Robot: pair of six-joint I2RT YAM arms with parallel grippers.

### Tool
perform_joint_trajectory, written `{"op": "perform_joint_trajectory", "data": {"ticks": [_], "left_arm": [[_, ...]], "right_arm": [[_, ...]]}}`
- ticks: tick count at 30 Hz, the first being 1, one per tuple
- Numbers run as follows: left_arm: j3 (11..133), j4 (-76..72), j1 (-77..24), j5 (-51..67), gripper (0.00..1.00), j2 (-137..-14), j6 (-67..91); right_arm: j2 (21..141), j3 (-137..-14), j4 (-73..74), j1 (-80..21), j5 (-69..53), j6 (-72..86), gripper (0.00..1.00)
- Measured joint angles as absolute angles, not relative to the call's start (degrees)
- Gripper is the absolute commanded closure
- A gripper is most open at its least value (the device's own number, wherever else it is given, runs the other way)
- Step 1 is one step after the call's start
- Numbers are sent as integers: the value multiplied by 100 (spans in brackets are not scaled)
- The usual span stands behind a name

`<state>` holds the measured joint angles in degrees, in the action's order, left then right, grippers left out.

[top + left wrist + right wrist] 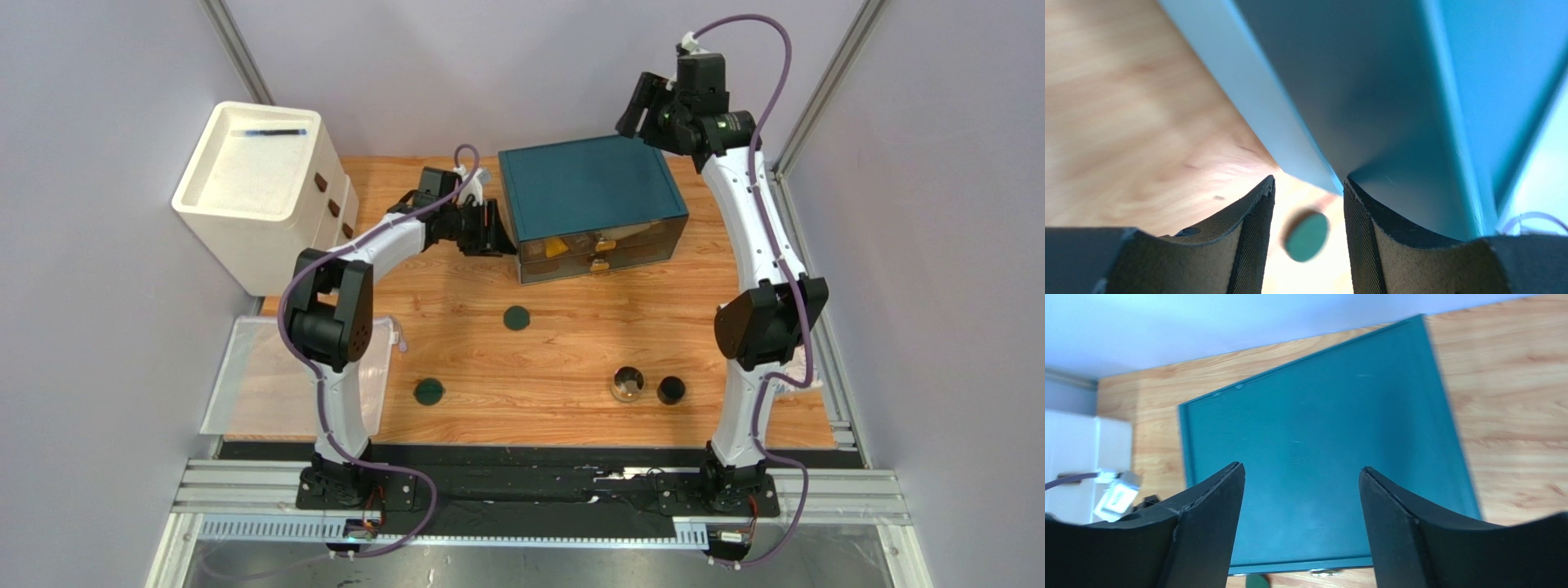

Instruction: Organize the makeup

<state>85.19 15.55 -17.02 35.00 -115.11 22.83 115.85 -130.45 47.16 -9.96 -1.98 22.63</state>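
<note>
A: How is the left tool [1309, 184] seen to stand?

B: Its pads [1257, 239] are partly parted and nothing is gripped between them. It is set low at the left side of the teal box [589, 184], the box's near left corner being seen right at the fingertips. Whether one pad is touched by it cannot be told, the view being blurred. Through the gap a green disc [1307, 236] is seen lying on the counter [1137, 110].

A: And the right tool [1301, 468]?

B: Its jaws are spread wide and nothing is held. It is raised well above the box, by the far right corner of the lid.

A: Where is the makeup found?

B: The green disc is placed near the middle of the counter, just in front of the box. A second disc [427, 392] is found toward the near edge, left of centre, just beside a clear tray [264, 374]. A shiny-centred jar [628, 385] and a dark jar [671, 390] are stood side by side near the near edge, right of centre. Yellow things [558, 249] are seen behind the box's clear drawer fronts. A white drawer cabinet [258, 184] is stood at the far left corner.
</note>
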Motion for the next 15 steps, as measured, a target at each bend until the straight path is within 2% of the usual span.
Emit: {"op": "perform_joint_trajectory", "data": {"ticks": [5, 6, 7, 15], "left_arm": [[8285, 1555, -1684, 3564, 47, -11240, 2314], [8254, 1551, -1636, 3544, 47, -11187, 2316], [8213, 1551, -1559, 3522, 47, -11109, 2318], [7972, 1564, -1092, 3212, 47, -10328, 2102]], "right_arm": [[11745, -13087, 4731, -1188, -617, 2206, 50], [11789, -13023, 4735, -1199, -663, 2209, 59], [11802, -12884, 4727, -1203, -727, 2211, 62], [11751, -11743, 4882, -1192, -810, 2115, 70]]}}
